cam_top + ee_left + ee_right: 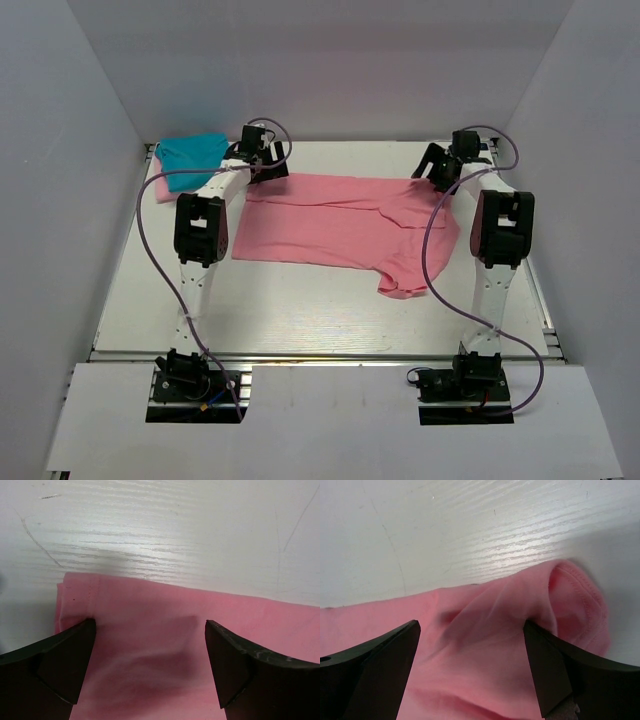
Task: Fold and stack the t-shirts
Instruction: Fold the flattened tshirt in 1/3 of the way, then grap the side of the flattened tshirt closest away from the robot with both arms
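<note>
Both spread wide, pinching nothing: left tool (263, 165) over the salmon-pink shirt (340, 225)'s far-left corner, right tool (437, 170) over its far-right one. Runs lengthwise between them.

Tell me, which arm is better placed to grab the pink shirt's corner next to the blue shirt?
Left, probably. The left gripper hangs open right over that corner of the salmon-pink shirt, near the teal-blue shirt. The right gripper, also open, is over the shirt's opposite end.
</note>
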Action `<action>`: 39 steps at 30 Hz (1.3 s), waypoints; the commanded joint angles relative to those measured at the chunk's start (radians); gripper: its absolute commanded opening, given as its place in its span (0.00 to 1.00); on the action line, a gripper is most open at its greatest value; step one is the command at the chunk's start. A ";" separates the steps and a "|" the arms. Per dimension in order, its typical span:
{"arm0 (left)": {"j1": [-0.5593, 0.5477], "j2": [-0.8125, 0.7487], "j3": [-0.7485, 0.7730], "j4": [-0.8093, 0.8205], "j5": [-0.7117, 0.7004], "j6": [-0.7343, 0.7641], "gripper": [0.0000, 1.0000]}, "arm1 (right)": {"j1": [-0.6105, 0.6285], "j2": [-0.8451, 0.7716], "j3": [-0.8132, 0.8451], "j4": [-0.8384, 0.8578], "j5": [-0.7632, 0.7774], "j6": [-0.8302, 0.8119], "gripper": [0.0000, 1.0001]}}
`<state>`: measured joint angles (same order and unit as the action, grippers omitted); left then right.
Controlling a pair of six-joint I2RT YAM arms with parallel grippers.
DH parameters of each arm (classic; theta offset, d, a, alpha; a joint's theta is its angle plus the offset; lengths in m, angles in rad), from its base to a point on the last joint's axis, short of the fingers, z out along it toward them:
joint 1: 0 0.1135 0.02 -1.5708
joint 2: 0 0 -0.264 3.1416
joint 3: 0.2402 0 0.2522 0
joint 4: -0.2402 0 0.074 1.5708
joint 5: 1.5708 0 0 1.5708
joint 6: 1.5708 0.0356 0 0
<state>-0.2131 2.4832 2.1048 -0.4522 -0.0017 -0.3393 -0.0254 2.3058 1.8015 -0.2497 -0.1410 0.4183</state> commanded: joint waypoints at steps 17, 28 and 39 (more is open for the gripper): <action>0.008 -0.722 -0.650 -0.120 -0.142 -0.022 1.00 | 0.177 -0.804 -0.658 -0.103 0.040 -0.368 0.90; 0.008 -0.909 -1.071 -0.071 -0.144 -0.112 1.00 | 0.269 -1.117 -1.037 -0.252 0.138 -0.152 0.90; 0.018 -0.877 -1.152 0.040 -0.142 -0.112 0.92 | 0.262 -1.178 -1.188 -0.158 0.247 0.154 0.90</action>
<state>-0.2001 1.6135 0.9653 -0.4610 -0.1387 -0.4446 0.2398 1.1011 0.6174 -0.4709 0.0914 0.4778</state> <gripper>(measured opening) 0.928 0.897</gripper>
